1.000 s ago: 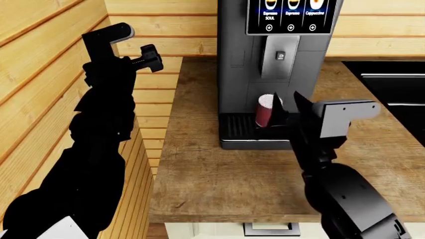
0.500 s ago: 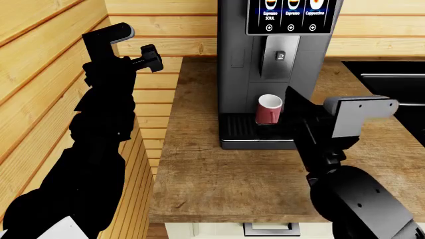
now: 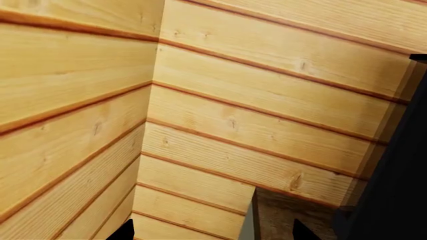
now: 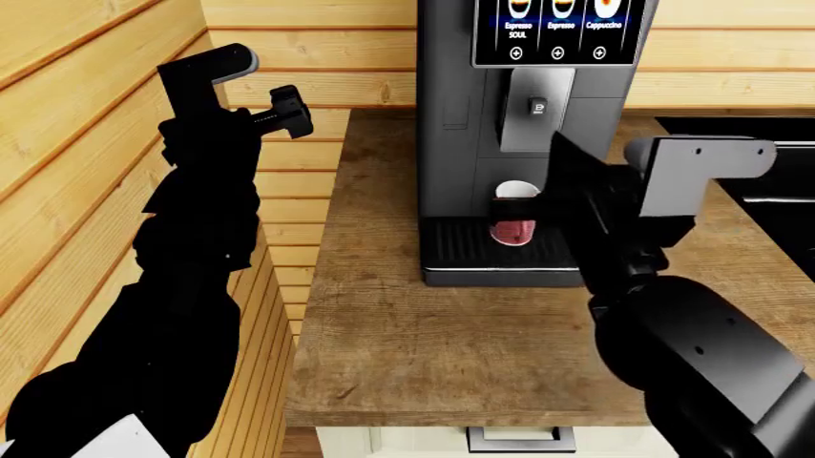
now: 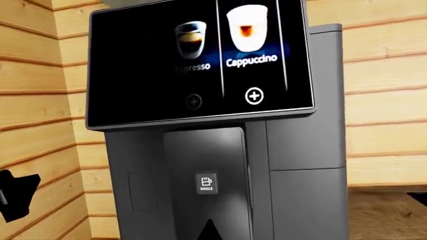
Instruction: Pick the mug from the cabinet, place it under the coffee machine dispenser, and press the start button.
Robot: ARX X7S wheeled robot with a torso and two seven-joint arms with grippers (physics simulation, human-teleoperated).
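Head view: mug, red-pink with white inside, upright on the black drip tray of the coffee machine, directly below the coffee machine dispenser. A thin dark bar crosses the mug near its rim. Right gripper just beside the mug on its right; jaw spread and any contact with the mug cannot be told. Left gripper raised near the plank wall, well apart from the machine, nothing seen in it, opening unclear. Wooden counter carries the machine.

Left wrist view: plank wall corner; two dark fingertips at the frame edge, set apart, nothing between them.

Right wrist view: touchscreen with Cappuccino icon; dispenser with cup icon beneath; mug out of view
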